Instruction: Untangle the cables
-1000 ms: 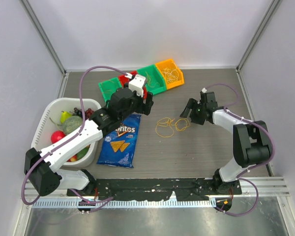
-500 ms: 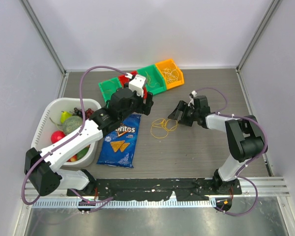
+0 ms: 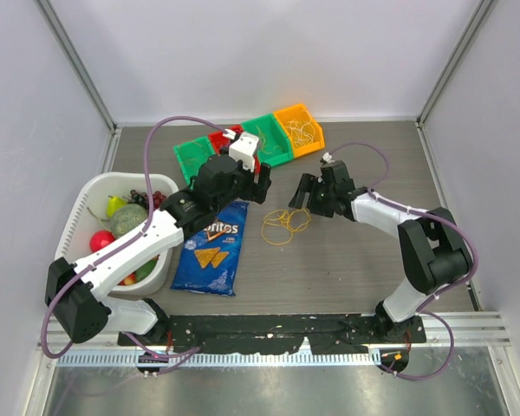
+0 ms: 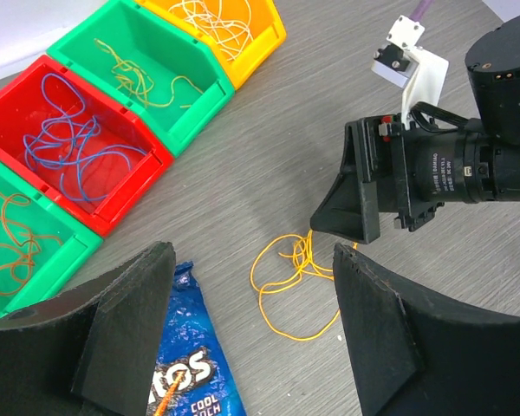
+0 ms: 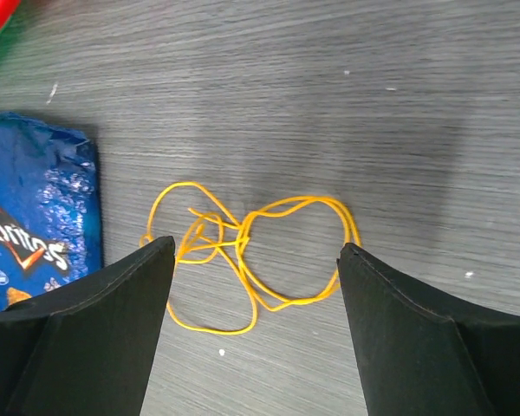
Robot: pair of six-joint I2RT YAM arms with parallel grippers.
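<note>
The cables, a small tangle of thin orange-yellow loops, lie flat on the grey wood-grain desk. They sit right under the right gripper. Its jaws are spread wide, both at the edge of the tangle, and they grip nothing. From the top view its fingertips point down and left at the right edge of the loops, but whether they touch a strand cannot be told.

The left gripper hangs above the desk just left of the loops. Its jaws are also well apart and empty.

Beside the tangle, to its left, lies a blue crinkled Doritos chip bag. Beyond the left gripper stands a row of small plastic bins:
- a green bin with orange strands
- a red bin with blue strands
- a second green bin with yellowish strands
- an orange bin with pale strands

At the far left a white plastic basket holds fruit and vegetables.
</note>
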